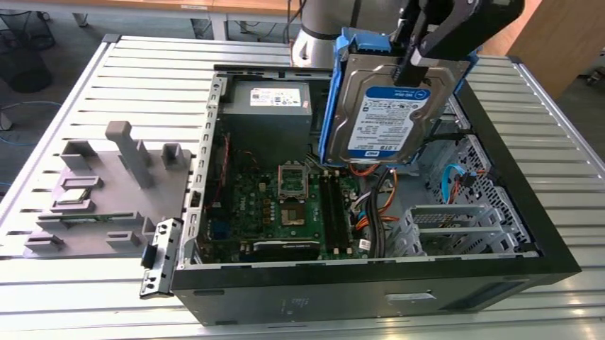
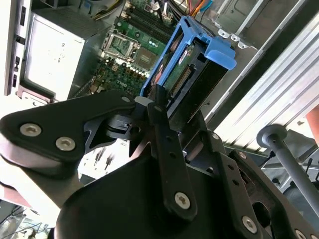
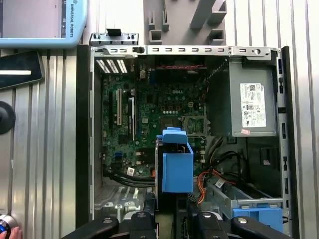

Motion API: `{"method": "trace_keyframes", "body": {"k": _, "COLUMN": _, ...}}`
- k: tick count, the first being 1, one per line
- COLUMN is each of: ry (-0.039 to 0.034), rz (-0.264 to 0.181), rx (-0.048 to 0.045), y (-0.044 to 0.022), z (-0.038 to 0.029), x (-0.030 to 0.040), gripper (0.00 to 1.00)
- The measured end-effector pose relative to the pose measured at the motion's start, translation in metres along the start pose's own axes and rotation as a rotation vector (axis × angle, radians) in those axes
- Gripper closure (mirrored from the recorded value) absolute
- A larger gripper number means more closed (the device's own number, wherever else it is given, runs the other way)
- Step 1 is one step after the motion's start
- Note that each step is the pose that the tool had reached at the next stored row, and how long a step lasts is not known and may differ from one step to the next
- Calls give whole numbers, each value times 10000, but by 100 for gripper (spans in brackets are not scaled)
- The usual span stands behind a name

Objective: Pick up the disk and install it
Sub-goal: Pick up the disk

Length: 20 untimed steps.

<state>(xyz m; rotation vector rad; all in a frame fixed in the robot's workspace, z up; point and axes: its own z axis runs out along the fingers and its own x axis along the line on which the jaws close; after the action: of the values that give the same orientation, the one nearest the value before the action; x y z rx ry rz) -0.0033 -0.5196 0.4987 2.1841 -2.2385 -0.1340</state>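
Above the case [image 1: 378, 287] hangs the disk [image 1: 383, 117] — motherboard [image 1: 283, 205] inside.

Wide grey slatted metal table [image 1: 557, 163] here, its ribs running across from the exterior view's left to its right. Light is strong: it glares white off the table's slats [image 2: 279, 84] in the second wrist view, softer and even over them in the first wrist view. Far off on the exterior view's left, a black wire bin [image 1: 24, 53] stands on a dull grey floor [image 1: 42, 95]. Along the far side, a wooden desk [image 1: 189, 8] on pale legs. Far on the exterior view's right, a brown wooden panel [image 1: 557, 42] stands upright.
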Motion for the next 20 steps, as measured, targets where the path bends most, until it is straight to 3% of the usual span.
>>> {"method": "trace_keyframes", "body": {"k": 13, "ry": -2, "rz": 30, "rx": 2, "y": -95, "z": -17, "x": 234, "gripper": 65}}
{"method": "trace_keyframes", "body": {"k": 20, "ry": -4, "rz": 67, "rx": 1, "y": -160, "z": -26, "x": 324, "gripper": 65}}
